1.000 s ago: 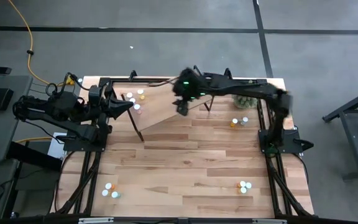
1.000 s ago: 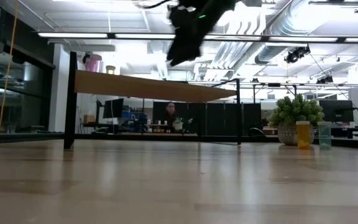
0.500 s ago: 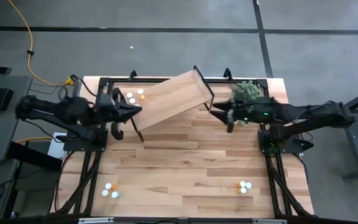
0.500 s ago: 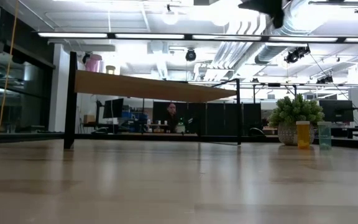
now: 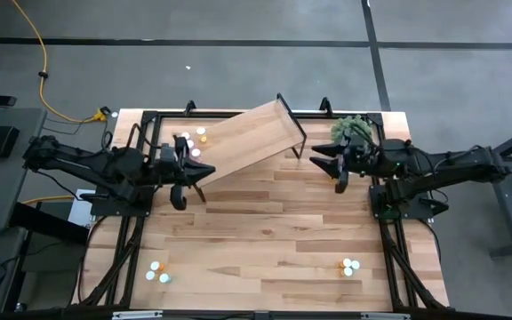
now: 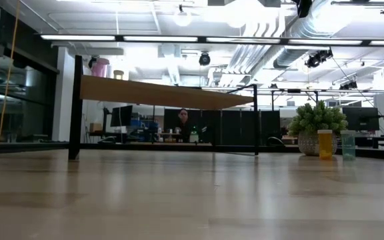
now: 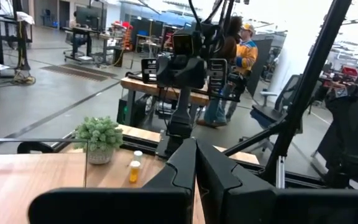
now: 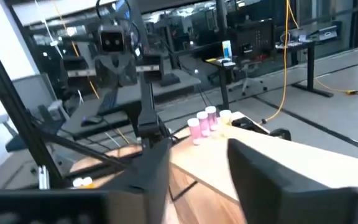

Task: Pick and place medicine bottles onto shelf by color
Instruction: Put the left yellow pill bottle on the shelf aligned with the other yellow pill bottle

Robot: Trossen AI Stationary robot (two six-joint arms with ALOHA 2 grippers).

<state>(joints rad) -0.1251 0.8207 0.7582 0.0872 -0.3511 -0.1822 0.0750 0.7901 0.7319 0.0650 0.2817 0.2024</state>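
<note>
The light-wood shelf [image 5: 247, 142] stands askew on black legs [image 6: 75, 107] at the table's far middle. Pink, white and yellow medicine bottles [image 5: 190, 140] stand on its far left end, and the pink ones [image 8: 201, 124] show in the right wrist view. An orange bottle [image 6: 325, 144] and a teal one [image 6: 347, 145] stand on the table beside the plant. More bottles stand near left [image 5: 156, 271] and near right [image 5: 349, 265]. My left gripper [image 5: 201, 169] is shut at the shelf's left end, pointing level. My right gripper [image 5: 316, 161] is open right of the shelf, with nothing between its fingers.
A fuzzy green plant [image 5: 352, 131] sits at the far right, just behind my right arm. Black frame rails [image 5: 140, 133] run along the table's left and right sides. Bare wood lies in the table's middle and near part [image 5: 256, 240]. People show in the room beyond.
My right gripper has drawn back from above the shelf toward the table's right edge, ending beside the plant and pointing level at the shelf. My left gripper has crept toward the table's middle and a little down, staying shut. The bottles and the shelf have kept their places.
</note>
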